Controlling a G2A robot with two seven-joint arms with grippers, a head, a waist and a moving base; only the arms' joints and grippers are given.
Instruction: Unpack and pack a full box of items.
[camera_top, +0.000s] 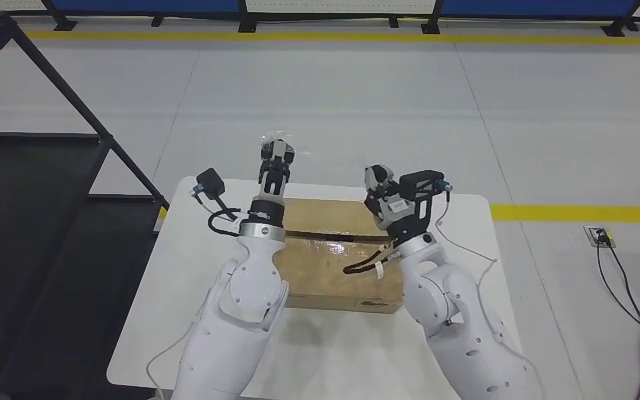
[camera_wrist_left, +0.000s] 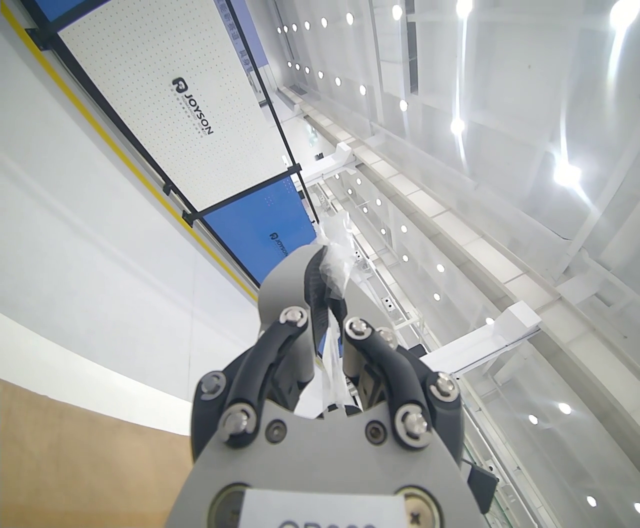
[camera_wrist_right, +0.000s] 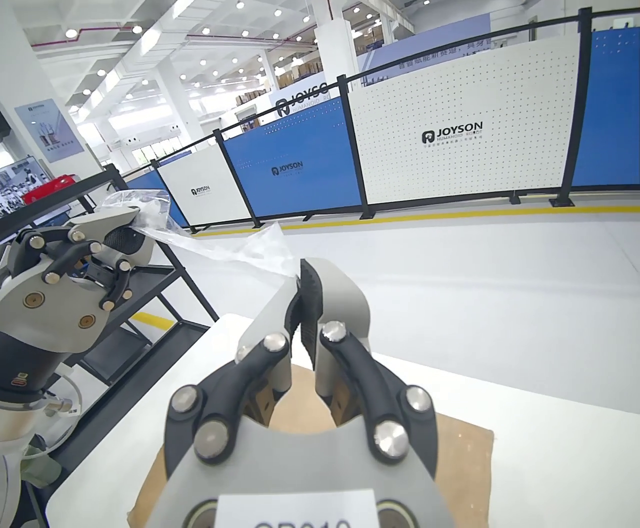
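Open room is lying over the desk's (camera_top: 165, 320) bare margins around the cardboard box (camera_top: 325, 265), which is sitting mid-frame. Above the box's upper edge, the left end effector (camera_top: 275, 165) and the right end effector (camera_top: 377, 180) are each clamping tight on one clear plastic bag (camera_wrist_right: 235, 250) stretched between them. A black rack (camera_top: 50, 230) is crowding the frame's left. Pale floor (camera_top: 420, 100) is running to fence panels (camera_wrist_right: 450, 145).
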